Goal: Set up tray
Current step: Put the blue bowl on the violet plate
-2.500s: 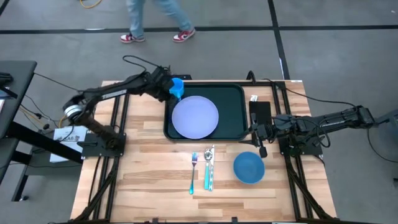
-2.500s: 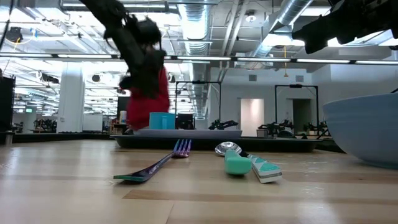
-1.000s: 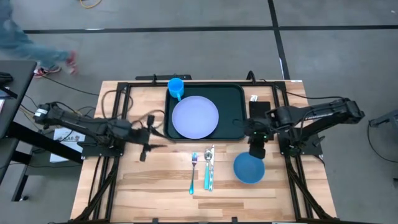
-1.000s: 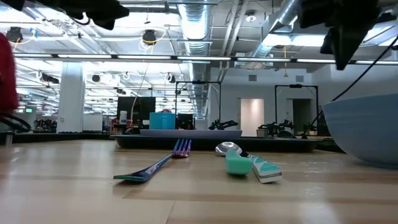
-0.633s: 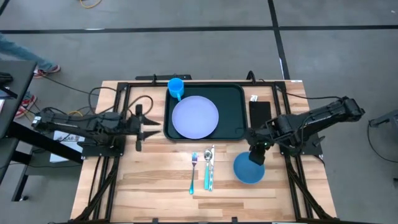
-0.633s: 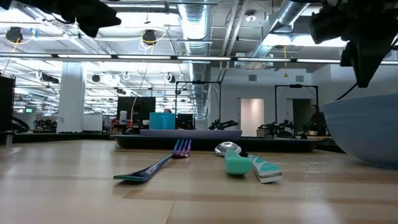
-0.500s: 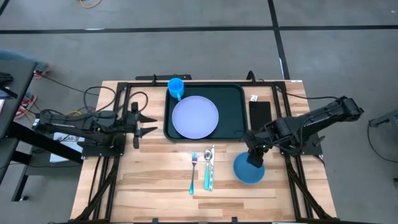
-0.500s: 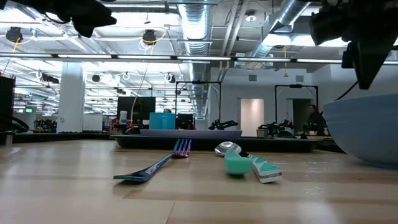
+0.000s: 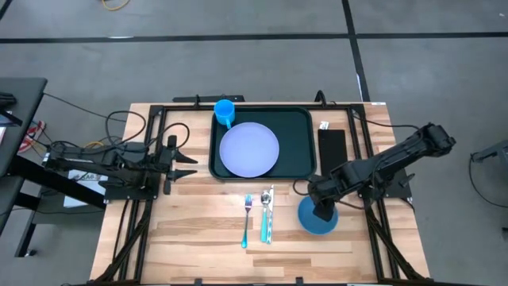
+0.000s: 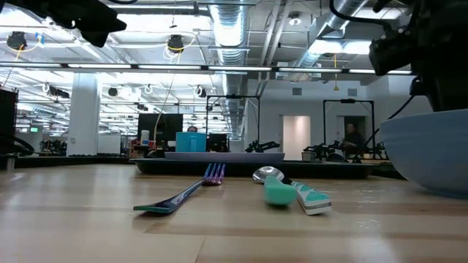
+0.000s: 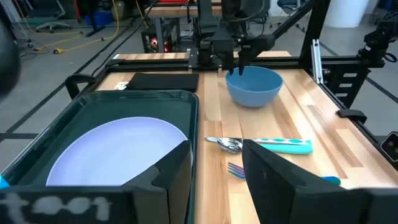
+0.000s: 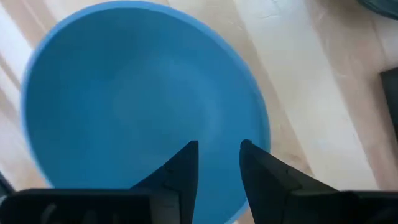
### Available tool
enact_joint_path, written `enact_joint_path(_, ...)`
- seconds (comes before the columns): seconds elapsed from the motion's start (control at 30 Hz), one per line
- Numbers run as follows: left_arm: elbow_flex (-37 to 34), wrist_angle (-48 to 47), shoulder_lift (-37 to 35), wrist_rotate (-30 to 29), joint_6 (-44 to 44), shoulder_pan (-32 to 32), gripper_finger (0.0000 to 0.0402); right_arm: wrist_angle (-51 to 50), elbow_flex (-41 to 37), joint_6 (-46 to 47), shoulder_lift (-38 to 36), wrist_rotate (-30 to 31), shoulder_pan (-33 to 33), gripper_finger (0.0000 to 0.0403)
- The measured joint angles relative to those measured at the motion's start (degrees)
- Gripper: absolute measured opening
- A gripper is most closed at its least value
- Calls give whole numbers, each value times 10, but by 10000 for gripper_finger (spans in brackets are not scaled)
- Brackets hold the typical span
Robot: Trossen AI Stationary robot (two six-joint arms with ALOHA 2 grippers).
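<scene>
Centrally, the tray (image 9: pixel 303 139) lies at the table's (image 9: pixel 198 238) far edge. Right gripper (image 9: pixel 321 213), fingers parted, apparently empty, hangs over the bowl (image 9: pixel 317 222); left gripper (image 9: pixel 186 164), likewise parted, waits beside the tray.

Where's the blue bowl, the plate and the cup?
bowl (image 9: pixel 311 220): high view, bare left part of its inside.
plate (image 9: pixel 249 149): high view, its middle.
cup (image 9: pixel 225 109): high view, its open top.
</scene>
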Motion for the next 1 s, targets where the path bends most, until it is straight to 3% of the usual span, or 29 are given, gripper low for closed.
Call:
enact_joint_path(0.5, 0, -5, 0, 0, -2, 0, 133, 1, 0, -4, 10, 22, 0, 107)
enact_joint_path(1.0, 0, -5, 0, 0, -14, 0, 133, 5, 0, -20, 88, -7, 0, 107)
